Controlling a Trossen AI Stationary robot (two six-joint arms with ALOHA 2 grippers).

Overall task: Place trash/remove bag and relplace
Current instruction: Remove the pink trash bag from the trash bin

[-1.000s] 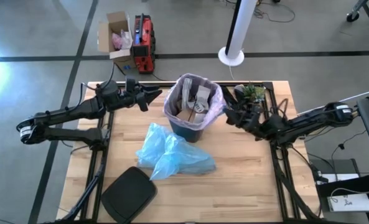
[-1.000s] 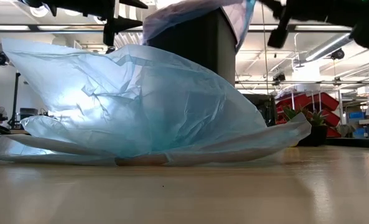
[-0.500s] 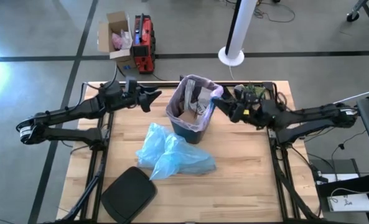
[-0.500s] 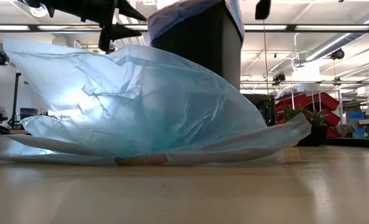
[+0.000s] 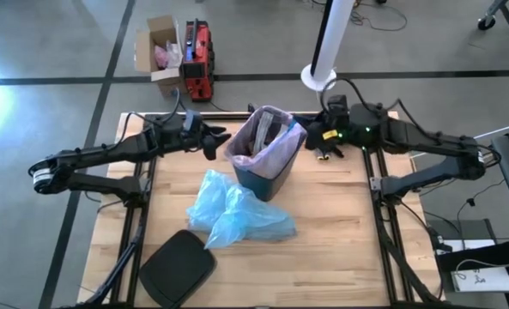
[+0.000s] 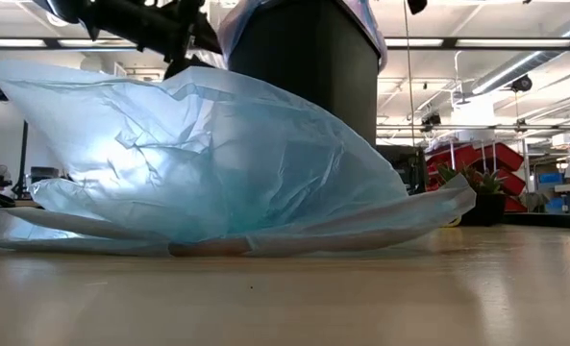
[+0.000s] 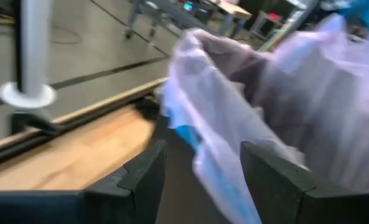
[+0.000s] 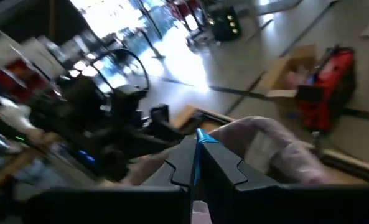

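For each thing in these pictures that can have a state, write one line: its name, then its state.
bin: tilted on the table, lined, holding trash.
bag: in the bin, its rim folded over the bin's edge, one side pinched by the right gripper.
trash: inside the bag.
light blue bag: crumpled, lying on the table by the bin.
left gripper: open, beside the bag's rim.
right gripper: shut on the bag's blue drawstring edge.

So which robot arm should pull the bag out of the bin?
Probably the right. Its pincer is shut on the blue drawstring at the rim of the bag. The left pincer is open beside the bin, holding nothing.
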